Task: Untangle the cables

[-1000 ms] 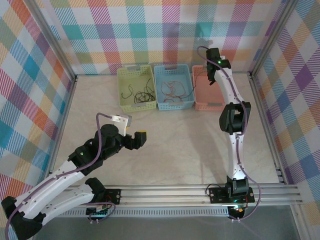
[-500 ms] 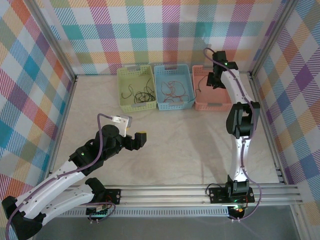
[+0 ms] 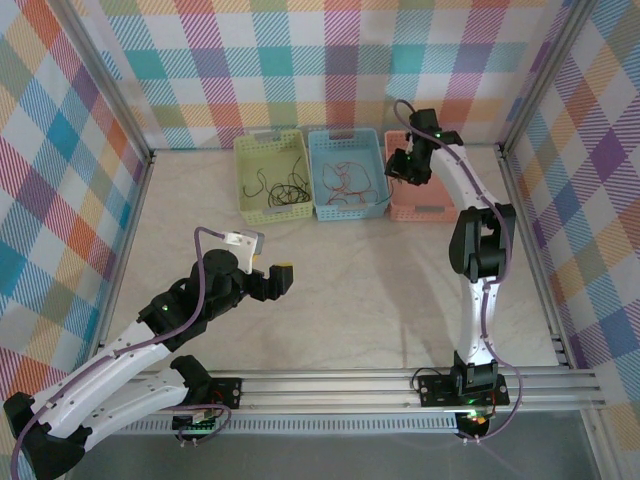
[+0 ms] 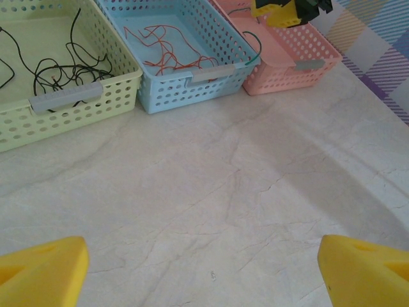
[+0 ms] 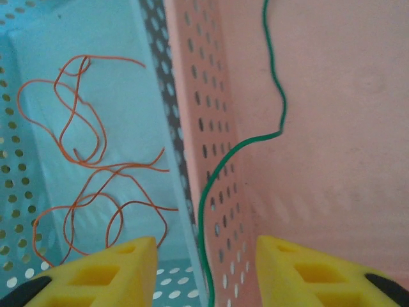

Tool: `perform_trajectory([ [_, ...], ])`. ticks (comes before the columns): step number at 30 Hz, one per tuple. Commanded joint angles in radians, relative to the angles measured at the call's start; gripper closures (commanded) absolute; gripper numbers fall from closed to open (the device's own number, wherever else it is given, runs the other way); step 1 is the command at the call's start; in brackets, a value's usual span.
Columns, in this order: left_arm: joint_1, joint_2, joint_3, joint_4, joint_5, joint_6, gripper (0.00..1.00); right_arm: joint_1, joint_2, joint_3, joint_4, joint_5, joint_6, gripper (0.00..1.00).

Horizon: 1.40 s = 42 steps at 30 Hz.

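The cables lie sorted in three baskets at the back. Black cables rest in the green basket, orange cables in the blue basket. A green cable lies in the pink basket and runs up its left wall. My right gripper hovers over the wall between the blue and pink baskets; it is open, and the green cable passes loosely between its yellow fingers. My left gripper stands open over bare table, holding nothing.
The baskets stand side by side against the back wall, grey handles facing me. Checked walls and metal frame posts close in the table on three sides. A metal rail runs along the near edge.
My right gripper swung left from above the pink basket's back to its left wall, and its jaws narrowed somewhat. The left arm has not moved.
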Motion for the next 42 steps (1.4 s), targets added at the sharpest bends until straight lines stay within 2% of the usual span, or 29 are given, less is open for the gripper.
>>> perform_trajectory([
  [1,0.008,-0.015,-0.011,0.027,0.009,-0.006,0.08,0.001,0.030,-0.021,0.017,-0.045,0.004,0.59],
  [6,0.010,-0.016,-0.016,0.028,0.009,-0.006,0.08,0.001,0.061,-0.015,0.013,-0.065,-0.006,0.66],
  [13,0.009,-0.021,-0.017,0.026,0.006,-0.006,0.08,-0.004,0.084,-0.015,0.023,-0.072,-0.009,0.71],
  [23,0.009,-0.020,-0.018,0.027,0.003,-0.005,0.07,-0.017,0.047,-0.050,0.059,-0.079,-0.012,0.95],
  [33,0.009,-0.022,-0.020,0.027,0.001,-0.005,0.08,-0.081,-0.016,-0.088,0.083,-0.131,-0.029,1.00],
  [38,0.008,-0.019,-0.022,0.031,0.001,-0.005,0.08,-0.127,-0.048,-0.141,0.131,-0.288,-0.058,0.98],
  [42,0.009,-0.014,-0.021,0.032,0.001,-0.005,0.07,-0.131,-0.045,-0.140,0.136,-0.363,-0.082,0.96],
])
